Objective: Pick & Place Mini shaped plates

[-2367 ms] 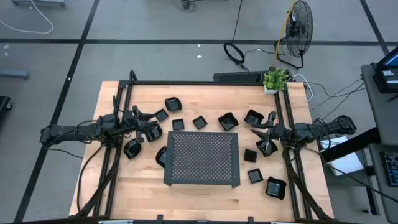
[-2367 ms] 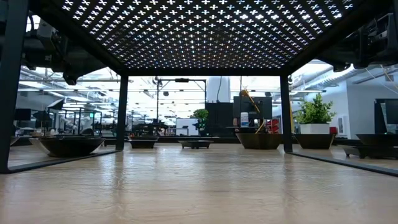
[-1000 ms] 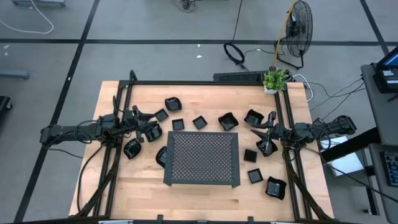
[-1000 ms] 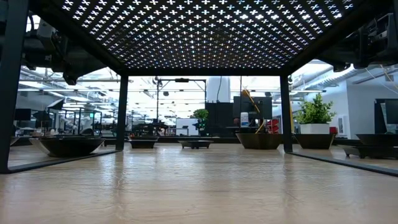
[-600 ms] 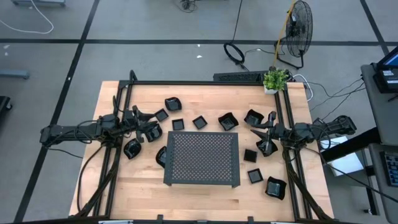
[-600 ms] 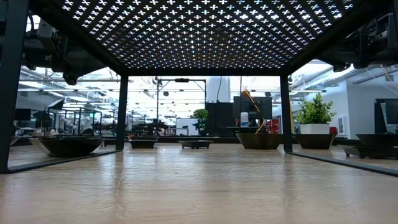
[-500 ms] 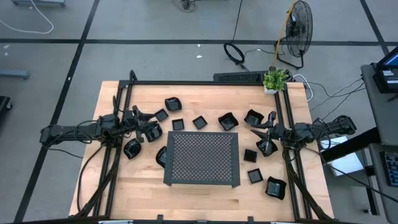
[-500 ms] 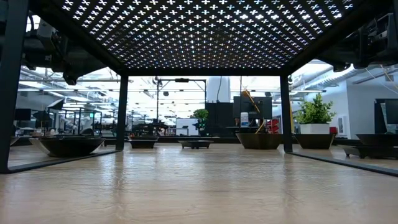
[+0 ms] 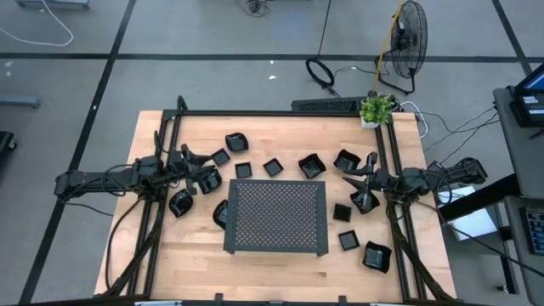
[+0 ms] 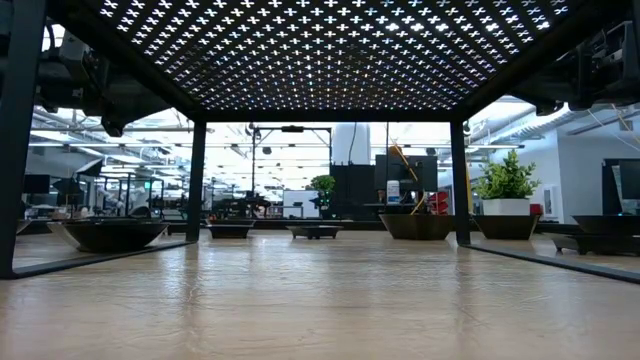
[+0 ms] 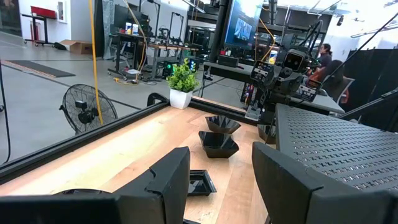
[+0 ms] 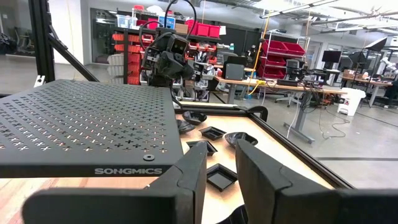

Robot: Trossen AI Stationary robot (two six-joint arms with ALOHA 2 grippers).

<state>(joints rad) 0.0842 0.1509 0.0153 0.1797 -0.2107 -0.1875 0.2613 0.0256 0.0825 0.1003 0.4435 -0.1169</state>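
Grey concrete floor runs all round the wooden counter [image 9: 170, 255], with a fan [image 9: 410, 30] and a potted plant [image 9: 376, 109] at its far right corner. On the counter stands a perforated tray [image 9: 276, 218] on legs, near the middle. Small black plates [image 9: 311, 166] lie scattered round it: a row along the tray's far side, a few on its left, one half tucked under the tray's left edge, and several down its right side toward the near corner.

Over on the left, the left end effector [image 9: 200, 172] is held well above the plates on that side, fingers [image 11: 166, 177] apart with nothing between them; bare wood and a flat square plate [image 11: 198, 182] show through the gap. On the right, the right end effector [image 9: 364, 180] hovers by the plates there, its fingers [image 12: 189, 174] slightly apart and empty, with a square plate [image 12: 220, 177] showing just beyond them.
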